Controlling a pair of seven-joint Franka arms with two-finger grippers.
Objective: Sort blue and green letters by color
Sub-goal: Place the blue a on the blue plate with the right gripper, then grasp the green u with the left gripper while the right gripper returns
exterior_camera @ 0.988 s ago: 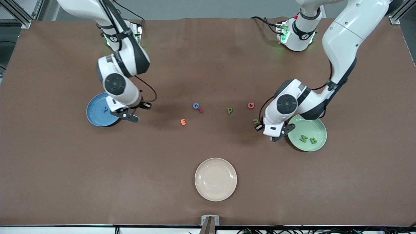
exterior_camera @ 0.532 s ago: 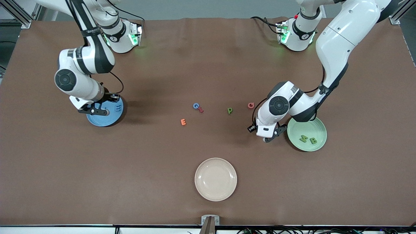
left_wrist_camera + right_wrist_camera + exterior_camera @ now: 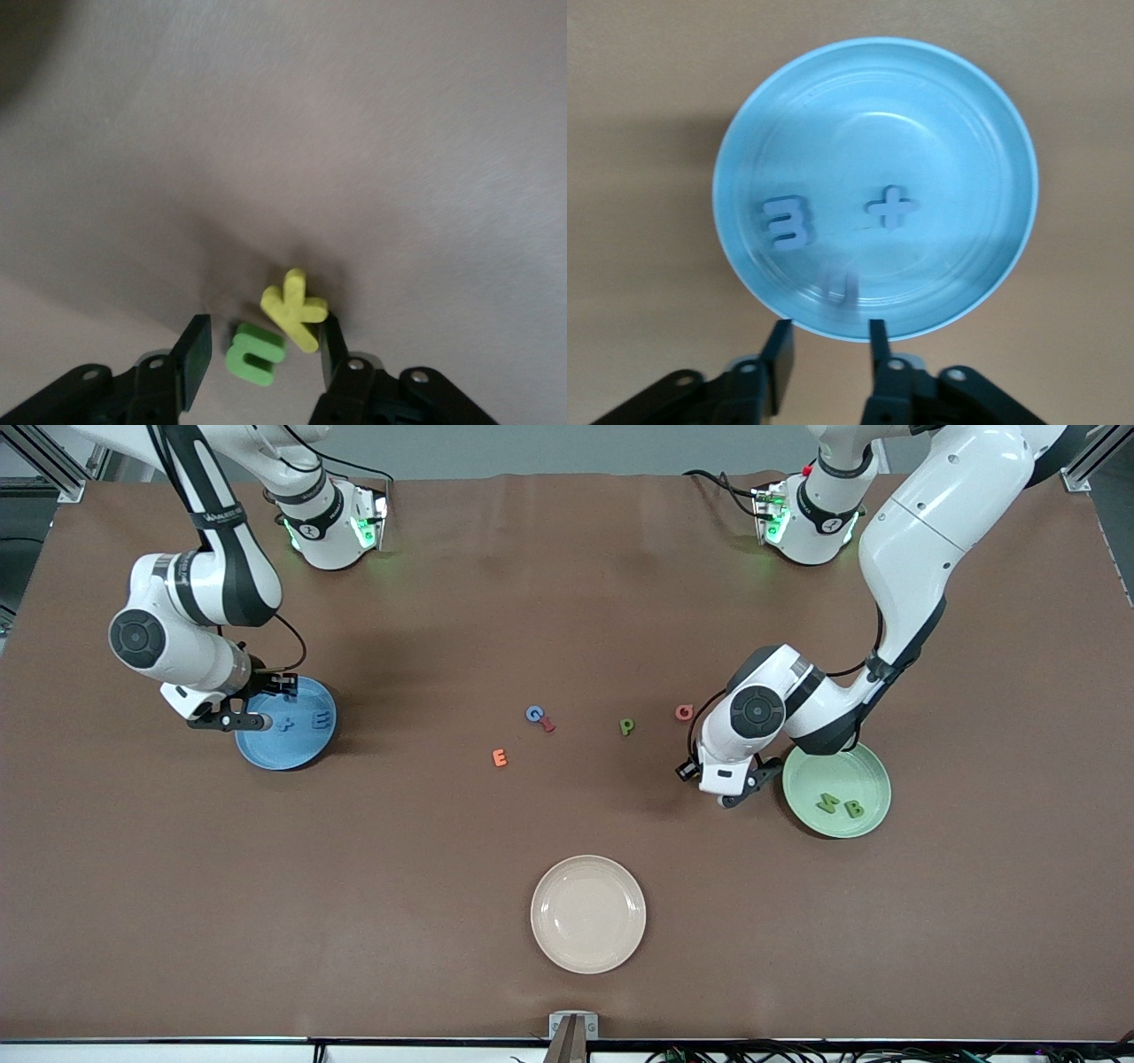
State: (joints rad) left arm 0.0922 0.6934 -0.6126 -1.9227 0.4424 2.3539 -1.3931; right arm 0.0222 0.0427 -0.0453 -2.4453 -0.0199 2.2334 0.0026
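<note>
Hiding under the left tool (image 3: 257, 354): green u (image 3: 255, 353), yellow k (image 3: 295, 309).

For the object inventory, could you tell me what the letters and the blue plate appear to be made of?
The green u and yellow k between the left gripper's open fingers look like matte foam: thick, soft-edged, no shine. The blue plate under the right gripper seems glazed ceramic or glossy plastic, given its bright reflections; which one is unclear. Its blue E and plus sign also look like matte foam.
</note>
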